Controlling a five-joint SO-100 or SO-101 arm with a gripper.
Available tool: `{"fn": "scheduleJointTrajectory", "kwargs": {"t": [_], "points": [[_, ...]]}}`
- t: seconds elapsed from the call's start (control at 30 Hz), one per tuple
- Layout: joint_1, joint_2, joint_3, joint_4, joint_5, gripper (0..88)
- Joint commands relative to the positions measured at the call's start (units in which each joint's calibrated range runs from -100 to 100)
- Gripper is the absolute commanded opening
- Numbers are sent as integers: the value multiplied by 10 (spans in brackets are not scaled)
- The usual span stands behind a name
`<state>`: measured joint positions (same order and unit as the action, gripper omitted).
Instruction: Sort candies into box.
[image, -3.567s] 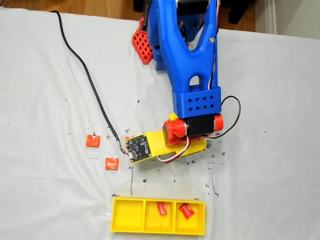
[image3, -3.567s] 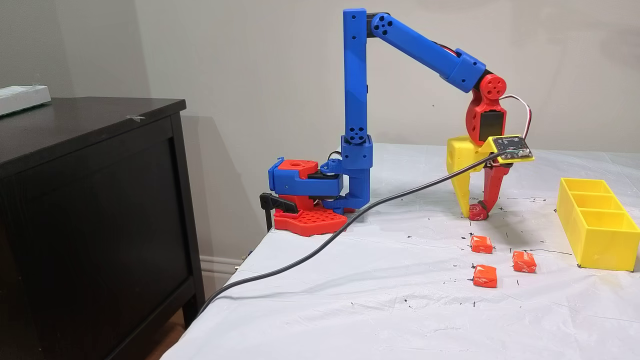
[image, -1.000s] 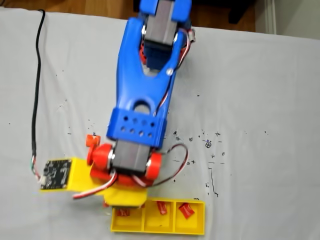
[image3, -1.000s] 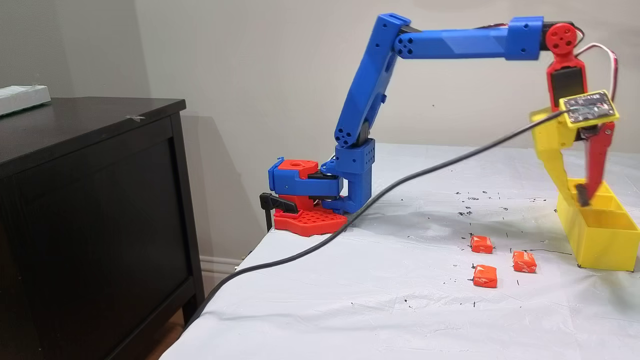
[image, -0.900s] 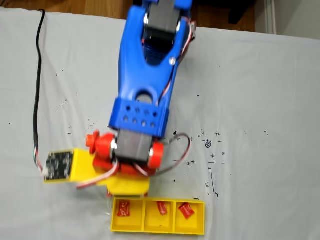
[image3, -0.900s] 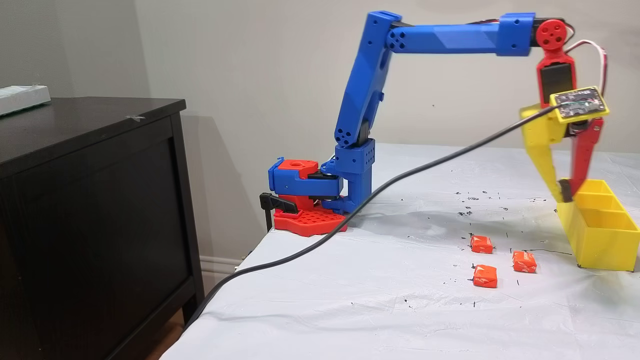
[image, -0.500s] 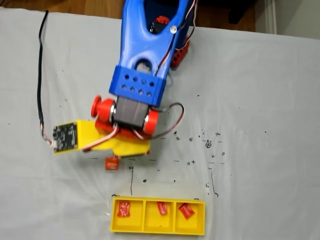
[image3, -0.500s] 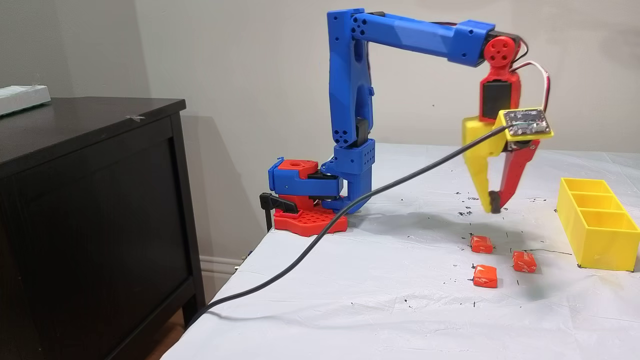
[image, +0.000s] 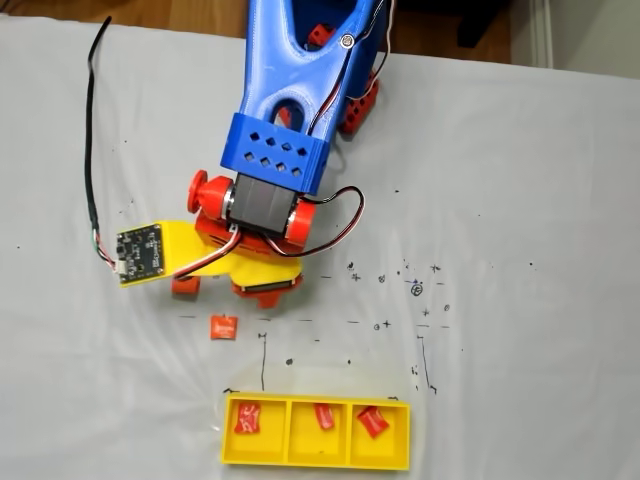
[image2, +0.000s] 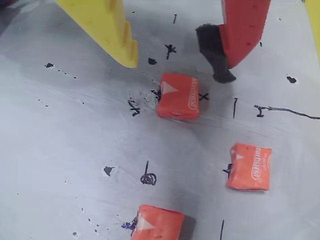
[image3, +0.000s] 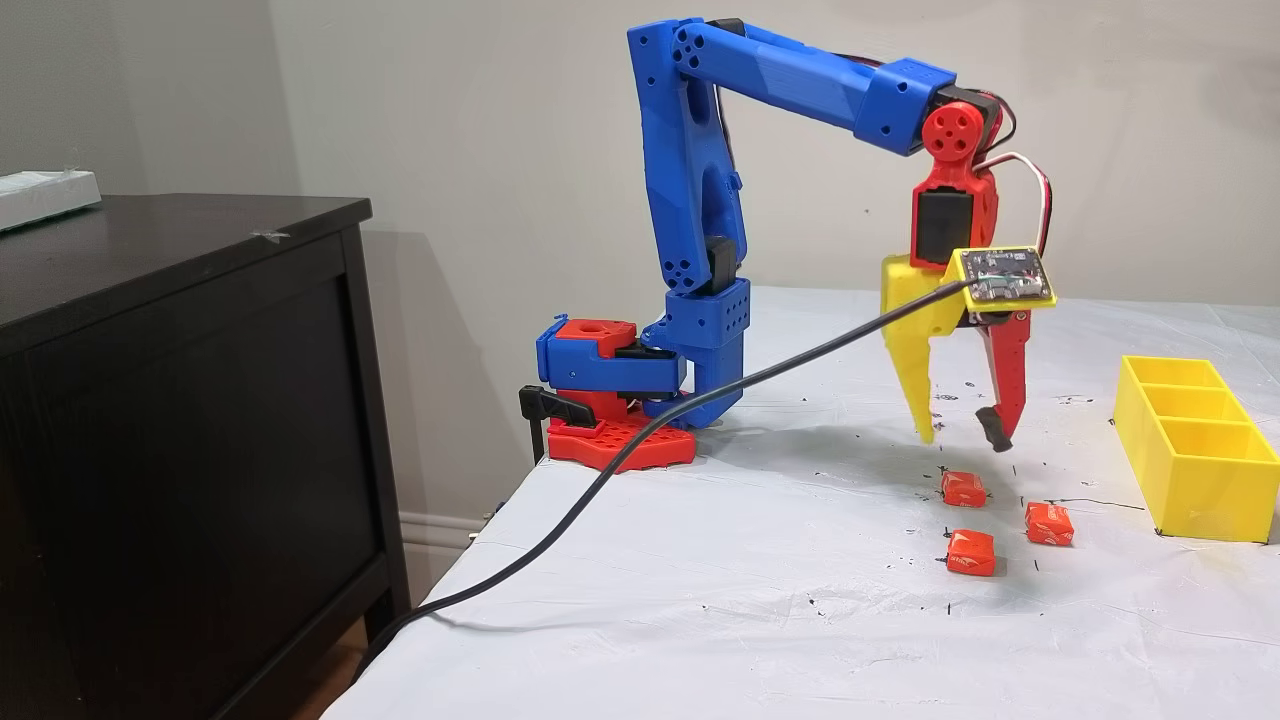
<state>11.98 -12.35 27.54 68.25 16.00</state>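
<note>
My gripper (image2: 175, 65) is open, with a yellow finger (image2: 112, 30) and a red finger (image2: 240, 30) carrying a black pad. It hovers just above an orange-red candy (image2: 177, 96), holding nothing. Two more candies lie nearby on the cloth (image2: 250, 166) (image2: 157, 225). In a fixed view from the side, the gripper (image3: 960, 438) hangs over the farthest of the three loose candies (image3: 963, 488). The yellow box (image: 315, 464) holds one candy in each compartment: left (image: 246, 417), middle (image: 324, 416), right (image: 372, 421). The box (image3: 1200, 490) stands right of the gripper.
A black cable (image3: 650, 450) runs from the wrist's circuit board (image: 140, 252) across the cloth and off the table edge. The arm's red and blue base (image3: 615, 400) sits at the table's back. A dark cabinet (image3: 180, 400) stands beside the table. Ink marks dot the white cloth.
A candy that I held went into the box's left compartment. My gripper then swung back from the box, came down over the loose candies, and its jaws spread wider.
</note>
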Motion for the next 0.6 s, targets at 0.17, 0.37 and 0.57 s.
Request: {"fn": "scheduleJointTrajectory", "kwargs": {"t": [0.17,0.37,0.57], "points": [[9,21,-22,-17,1,279],[8,53,-21,-35,1,294],[1,65,-30,-44,-7,303]]}}
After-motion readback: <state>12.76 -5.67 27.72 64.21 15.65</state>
